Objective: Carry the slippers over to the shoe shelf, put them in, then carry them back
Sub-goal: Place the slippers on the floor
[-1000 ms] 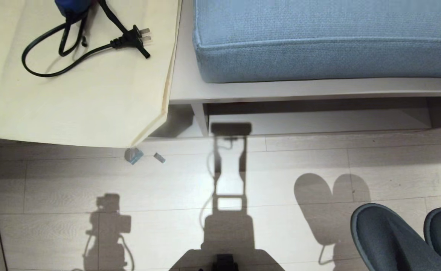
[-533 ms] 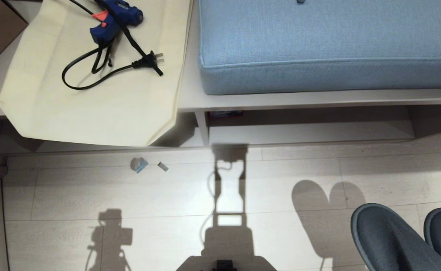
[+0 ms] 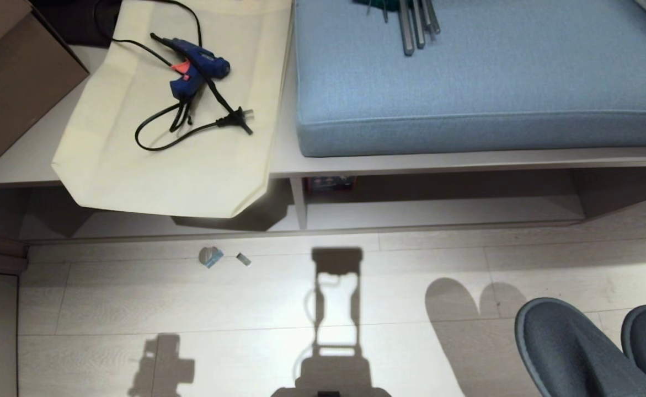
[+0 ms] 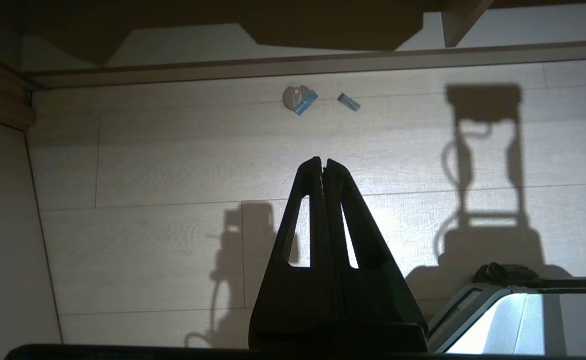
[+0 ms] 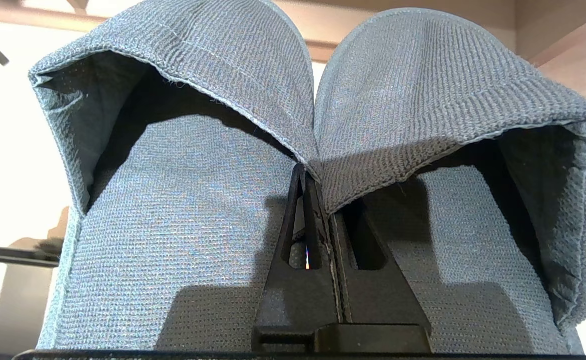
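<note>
The dark blue-grey slippers (image 3: 571, 353) hang side by side at the lower right of the head view, casting a shadow on the floor. In the right wrist view my right gripper (image 5: 307, 172) is shut on the inner edges of both slippers (image 5: 252, 100), where their uppers meet. The shoe shelf (image 3: 438, 212) is the low open cubby under the bench ahead, with a thin divider (image 3: 299, 204) and a small red label (image 3: 328, 182). My left gripper (image 4: 322, 161) is shut and empty above the pale floor.
A blue cushion (image 3: 466, 82) with metal tools (image 3: 414, 25) lies on the bench. Left of it are a cream bag (image 3: 190, 165), a blue glue gun (image 3: 196, 63) with its cord, and a brown box (image 3: 8, 82). Small scraps (image 3: 211, 256) lie on the floor.
The whole head view has shifted: bench, bag and floor slid down the picture and more of the bench top shows. The slippers keep their place at the lower right.
</note>
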